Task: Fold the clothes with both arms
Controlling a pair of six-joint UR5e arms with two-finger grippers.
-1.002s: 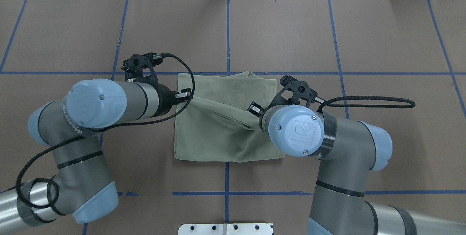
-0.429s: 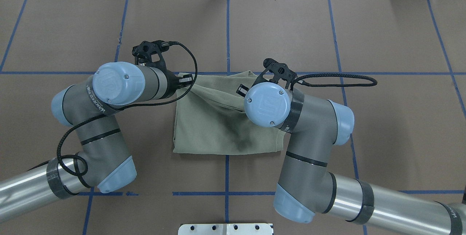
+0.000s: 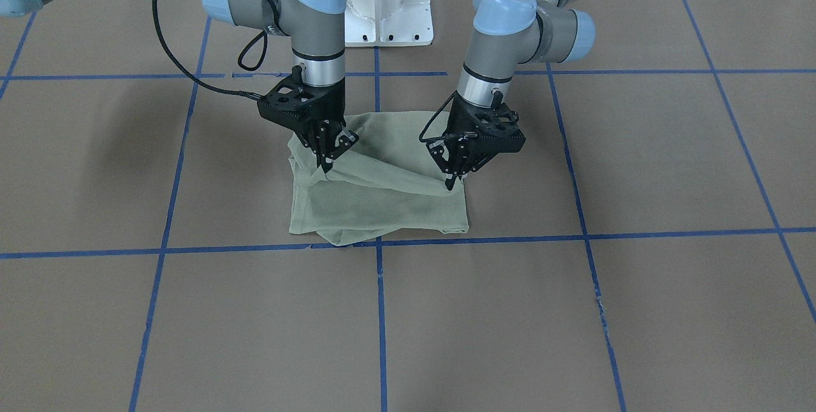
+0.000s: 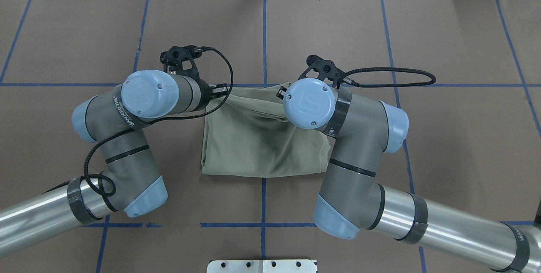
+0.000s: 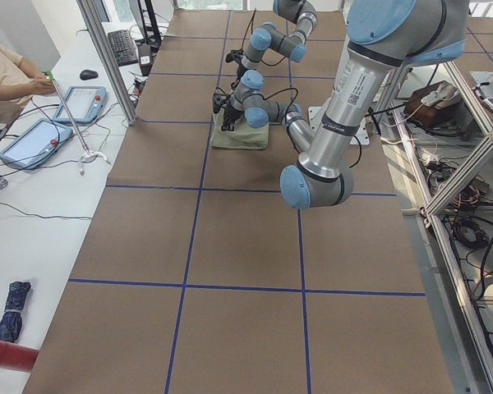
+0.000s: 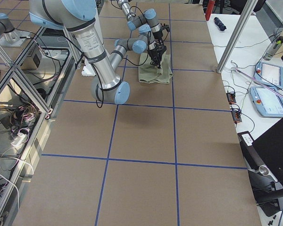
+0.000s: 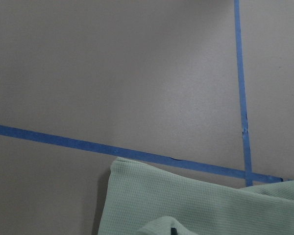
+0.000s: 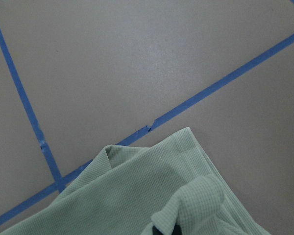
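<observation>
The shirt (image 3: 382, 211) is a soft, pale sage-green knit with a fine waffle-like grid. It lies folded into a rough rectangle on the matt brown table (image 3: 574, 310), and its edge farthest from the robot rests along a blue tape line (image 3: 510, 234) beside a crossing of lines. The bottom layer lies flat with squared corners, while the top layer is drawn up into a creased ridge that runs between the two black end effectors. The left end effector (image 3: 451, 181) is clenched on the ridge at the shirt's left side. The right end effector (image 3: 325, 163) is clenched on it at the right side, slightly higher. Both point their fingers down into the cloth, and each wrist view shows a small rounded tuft of knit bulging at the grip. The left arm (image 4: 127, 146) and the right arm (image 4: 359, 154) reach in from either side with their elbows bent outward. Their grey wrists stand nearly upright over the far half of the shirt.
</observation>
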